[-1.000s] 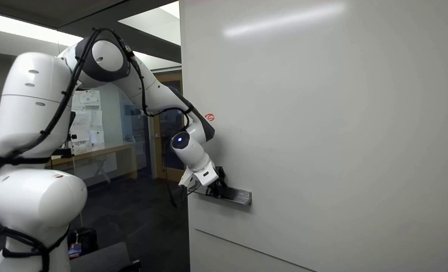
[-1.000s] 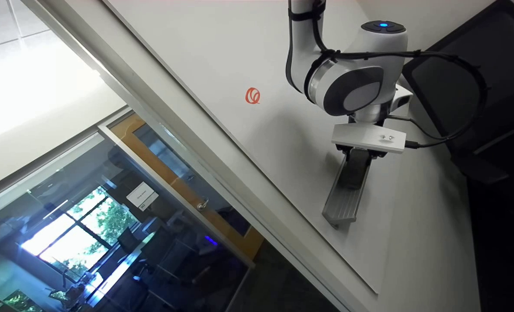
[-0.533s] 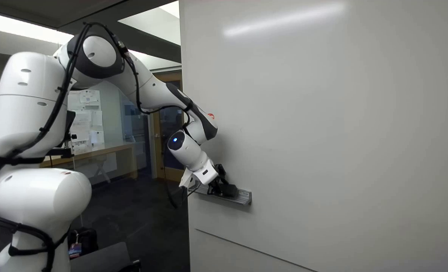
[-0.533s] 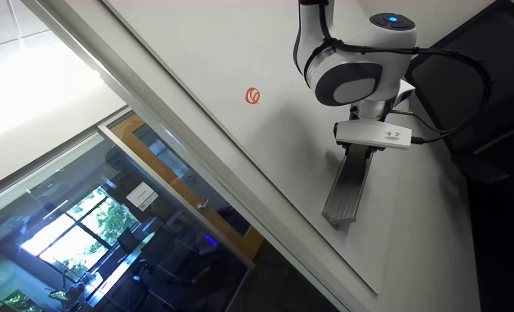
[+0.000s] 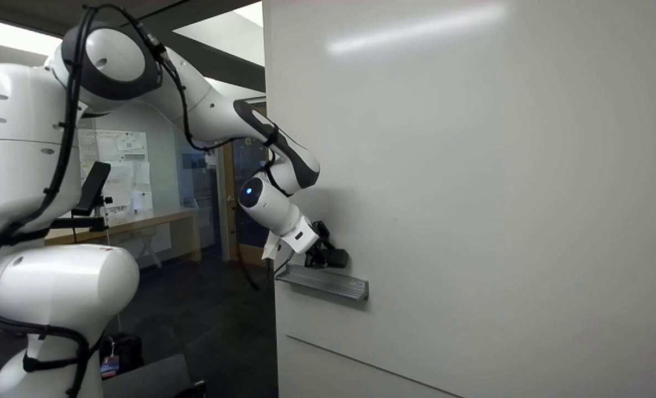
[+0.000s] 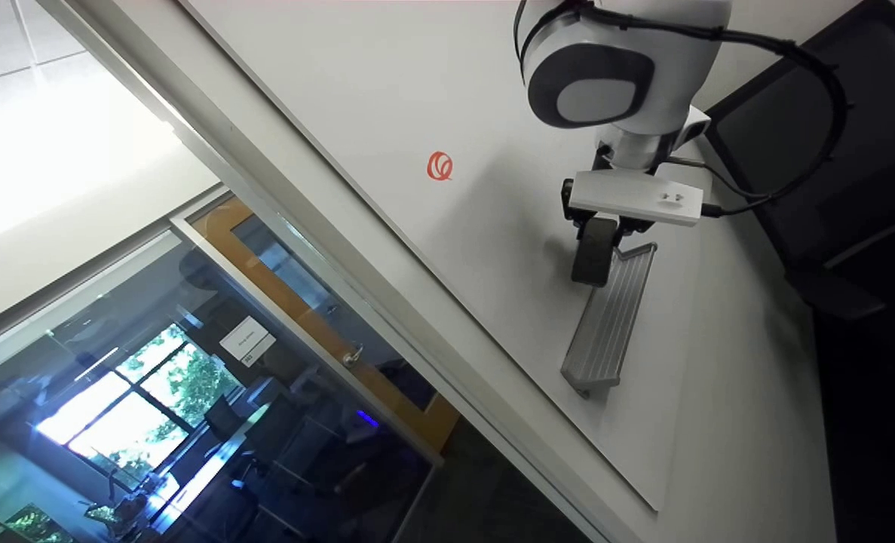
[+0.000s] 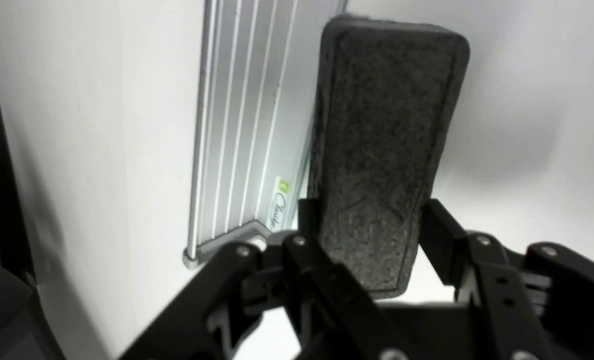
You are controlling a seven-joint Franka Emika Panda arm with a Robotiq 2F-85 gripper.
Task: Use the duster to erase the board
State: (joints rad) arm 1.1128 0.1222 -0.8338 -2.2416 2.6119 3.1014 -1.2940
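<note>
Where the gripper [image 7: 369, 220] pinches — duster [image 7: 389, 135], between fingers [image 7: 442, 245]

Light Is Glaring High

In an exterior view, a long glare streak [image 5: 416, 31] is shining near the top of the board [image 5: 471, 199], while the floor [image 5: 211, 331] is lying almost black. A soft grey shadow [image 6: 492, 219] is spreading over the board beside my arm [image 6: 669, 72] in an exterior view, and a window [image 6: 142, 403] is partly burning out to white. In my wrist view, the white behind the duster [image 7: 382, 150] is washing out low down, and my black jaws are looking slightly blurred.
</note>
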